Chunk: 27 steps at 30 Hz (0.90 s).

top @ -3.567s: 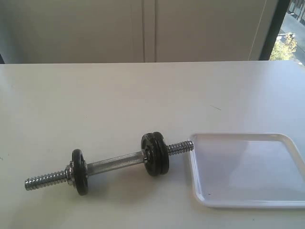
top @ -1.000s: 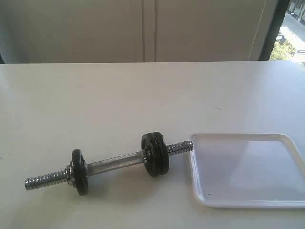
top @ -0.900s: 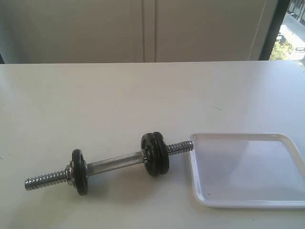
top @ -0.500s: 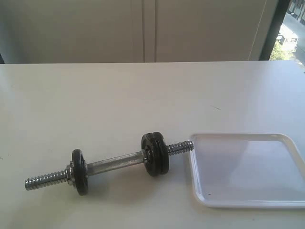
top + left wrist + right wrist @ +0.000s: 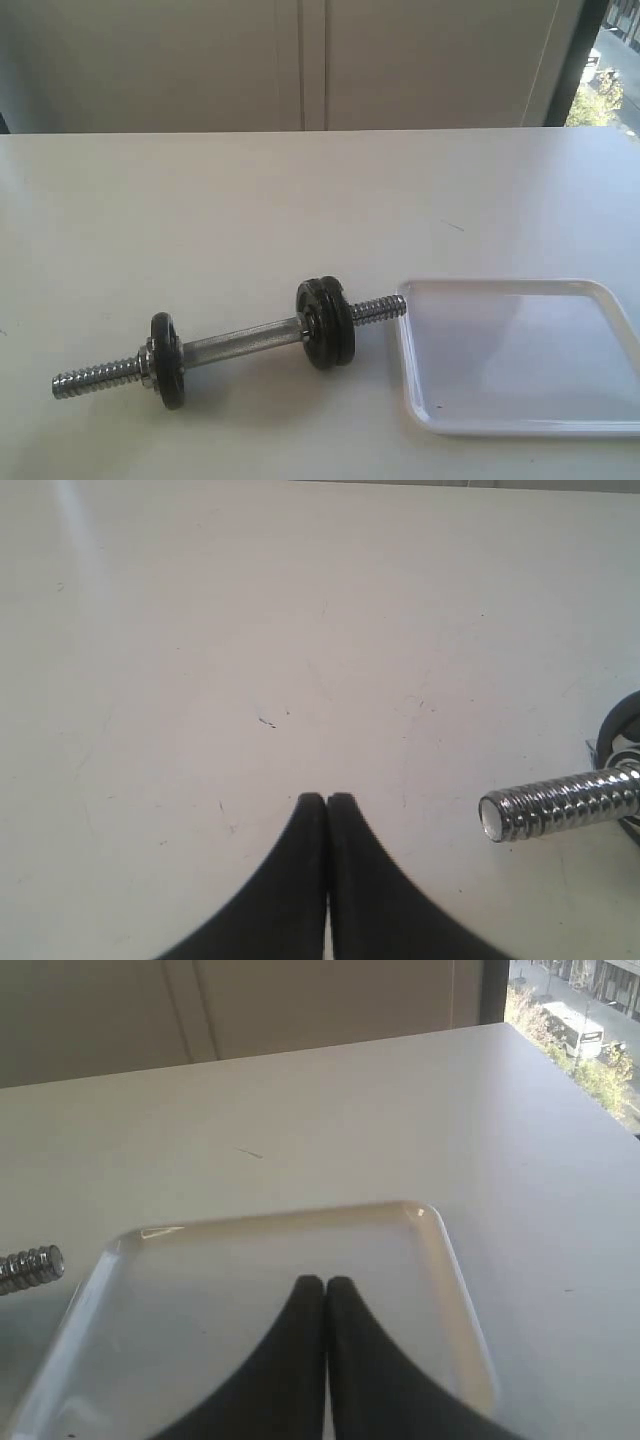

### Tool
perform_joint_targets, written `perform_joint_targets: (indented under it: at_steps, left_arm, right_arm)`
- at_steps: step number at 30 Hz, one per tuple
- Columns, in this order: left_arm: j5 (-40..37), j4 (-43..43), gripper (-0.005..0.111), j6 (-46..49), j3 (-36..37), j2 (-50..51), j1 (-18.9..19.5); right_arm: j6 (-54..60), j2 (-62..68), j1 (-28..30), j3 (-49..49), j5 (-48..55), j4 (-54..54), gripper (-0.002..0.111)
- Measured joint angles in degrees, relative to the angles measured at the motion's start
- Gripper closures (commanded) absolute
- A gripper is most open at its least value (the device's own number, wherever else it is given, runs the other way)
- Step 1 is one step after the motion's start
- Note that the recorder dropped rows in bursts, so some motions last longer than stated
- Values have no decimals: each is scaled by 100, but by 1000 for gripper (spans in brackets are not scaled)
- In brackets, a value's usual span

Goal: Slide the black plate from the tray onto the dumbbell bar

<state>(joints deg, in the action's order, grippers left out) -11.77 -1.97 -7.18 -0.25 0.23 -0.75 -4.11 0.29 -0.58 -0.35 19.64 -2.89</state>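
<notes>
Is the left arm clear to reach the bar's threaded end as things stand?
Probably yes: only bare table lies between the left gripper and the bar's end. Its fingers are shut and must open first.

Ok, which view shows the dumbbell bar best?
The exterior view: the whole dumbbell bar shows, both threaded ends and its black discs. The left wrist view shows only one threaded end and a disc's edge; the right wrist view only the other end's tip.
</notes>
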Motion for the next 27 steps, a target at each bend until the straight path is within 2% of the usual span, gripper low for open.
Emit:
perform_joint_targets:
  at_steps: [27]
  left_arm:
    - [0, 0, 107, 0, 0, 0, 0]
  right_arm:
    - [0, 0, -118, 0, 0, 0, 108]
